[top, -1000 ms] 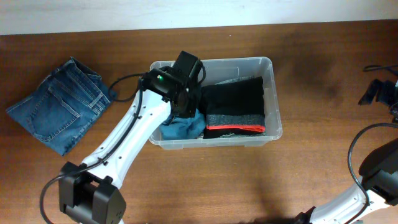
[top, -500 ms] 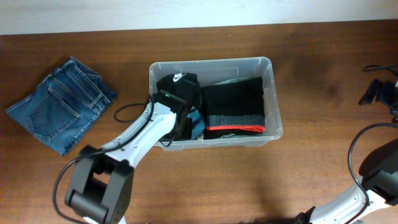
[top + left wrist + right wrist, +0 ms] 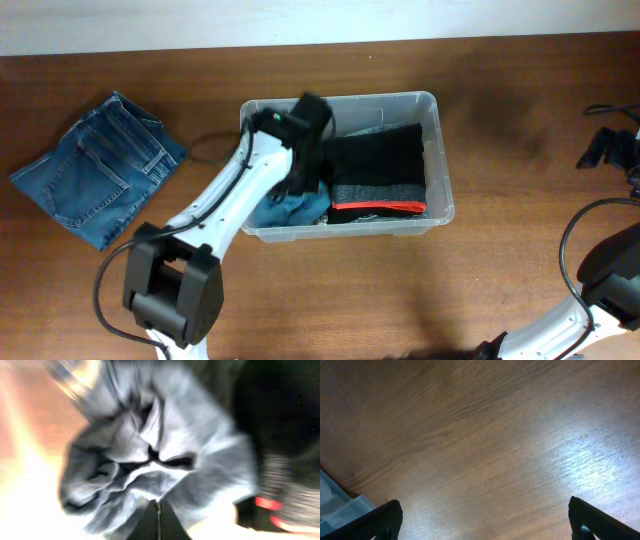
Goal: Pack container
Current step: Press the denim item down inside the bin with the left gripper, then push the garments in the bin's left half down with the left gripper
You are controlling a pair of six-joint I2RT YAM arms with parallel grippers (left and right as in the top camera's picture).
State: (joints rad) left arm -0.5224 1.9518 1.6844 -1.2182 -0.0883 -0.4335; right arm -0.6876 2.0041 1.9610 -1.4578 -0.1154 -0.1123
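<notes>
Mid-table, the container (image 3: 380,97) lies under the left gripper (image 3: 158,510), whose jaws are pressed together, empty as far as shows, above a crumpled grey-blue cloth (image 3: 150,455). Folded jeans (image 3: 95,170) lie well left of it, nearer this arm than the wide-spread right gripper (image 3: 485,520).

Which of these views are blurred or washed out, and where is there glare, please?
Left wrist: motion-blurred, its left side blown out, the crumpled cloth smeared. Right wrist: fairly sharp, with a glare patch on the table. Overhead: evenly lit and crisp on the container.
</notes>
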